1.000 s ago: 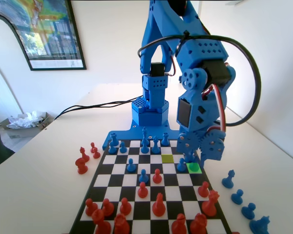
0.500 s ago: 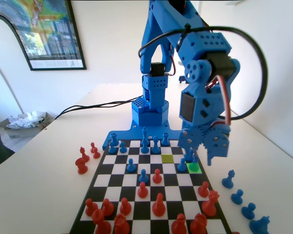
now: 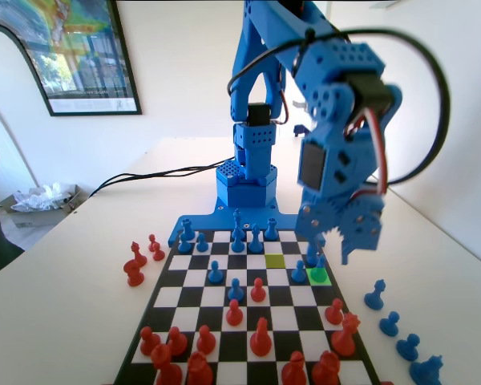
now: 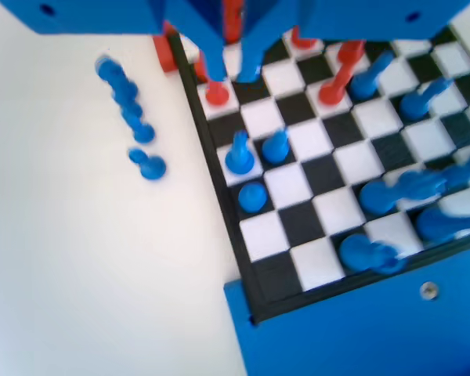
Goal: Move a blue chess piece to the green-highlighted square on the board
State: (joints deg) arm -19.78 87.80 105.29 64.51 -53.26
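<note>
In the fixed view we are standing our blue arm (image 3: 305, 104) tall at the far end, its base column upright and the upper links arching forward and to the right of the picture. We are pointing the wrist downward and holding the tool (image 3: 330, 247) raised, with its jaws hanging down. In the wrist view we are keeping the tool (image 4: 231, 66) nearly closed, with a narrow gap between the two blue fingers (image 4: 213, 55) and nothing gripped.
</note>
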